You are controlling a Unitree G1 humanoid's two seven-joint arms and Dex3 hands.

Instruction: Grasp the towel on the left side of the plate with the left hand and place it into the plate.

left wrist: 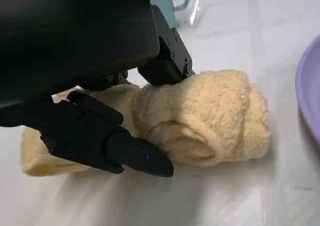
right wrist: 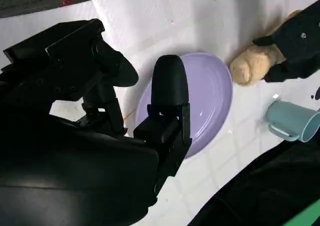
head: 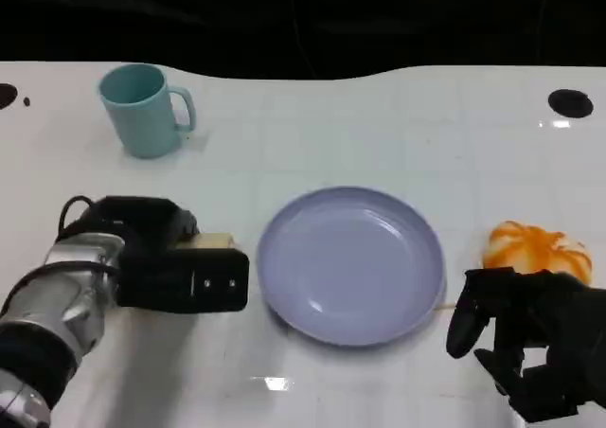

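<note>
A beige towel (head: 216, 241) lies bunched on the white table just left of the lavender plate (head: 350, 258). My left hand (head: 170, 267) covers most of it. In the left wrist view the towel (left wrist: 215, 116) sits between the upper fingers (left wrist: 167, 61) and the thumb (left wrist: 125, 151), still resting on the table, with the plate's rim (left wrist: 310, 91) close beside it. The right wrist view shows the towel (right wrist: 247, 66) under my left hand (right wrist: 300, 41) at the plate's (right wrist: 210, 96) edge. My right hand (head: 530, 343) hovers right of the plate, fingers apart, holding nothing.
A teal mug (head: 142, 111) stands at the back left, beyond my left hand. An orange and white object (head: 535, 248) lies right of the plate, just beyond my right hand. The table's far edge runs along the back.
</note>
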